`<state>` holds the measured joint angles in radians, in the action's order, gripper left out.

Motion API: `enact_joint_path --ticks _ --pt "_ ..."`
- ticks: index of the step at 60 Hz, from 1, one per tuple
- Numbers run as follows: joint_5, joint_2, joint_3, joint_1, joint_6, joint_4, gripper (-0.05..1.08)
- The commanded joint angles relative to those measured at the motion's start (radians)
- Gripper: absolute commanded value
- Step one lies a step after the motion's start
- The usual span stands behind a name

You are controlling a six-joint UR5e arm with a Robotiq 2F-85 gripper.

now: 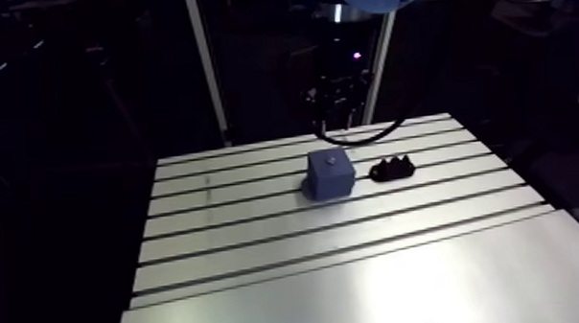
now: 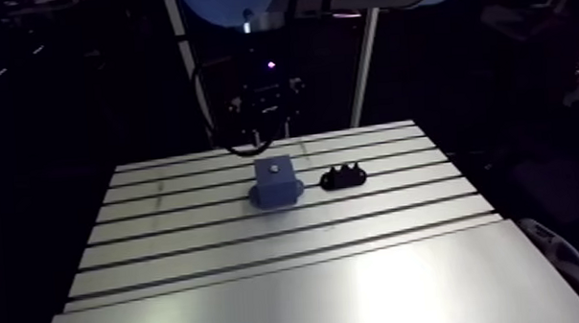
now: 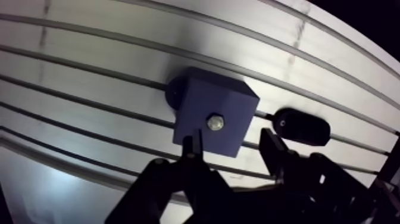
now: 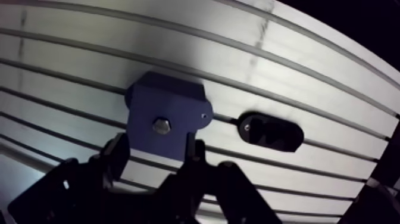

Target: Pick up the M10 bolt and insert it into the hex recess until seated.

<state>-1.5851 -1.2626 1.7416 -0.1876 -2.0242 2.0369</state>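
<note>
Plainly, the silvery hex-headed bolt (image 3: 215,123) sits in the blue block (image 3: 205,98).

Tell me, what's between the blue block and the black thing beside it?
Nothing: only bare slotted table lies between the blue block and black holder, clearest in the arm view.

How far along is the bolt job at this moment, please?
Done: the M10 bolt shows its head in the top recess of the blue block. In hand: nothing; the gripper is open above the block. Left: perhaps only checking full seating, which I cannot judge.
</note>
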Motion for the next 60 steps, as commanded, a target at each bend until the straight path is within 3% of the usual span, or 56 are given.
enact_joint_path --ticks 1,15,31,60 --pt "-0.004 0.007 -0.015 -0.001 0.176 -0.071 1.08" --pt "-0.005 0.013 -0.014 0.002 0.286 -0.082 1.08" --pt "-0.002 0.047 -0.006 0.003 0.3 -0.077 1.08" --pt "-0.006 0.055 -0.001 0.002 0.281 -0.039 1.08"
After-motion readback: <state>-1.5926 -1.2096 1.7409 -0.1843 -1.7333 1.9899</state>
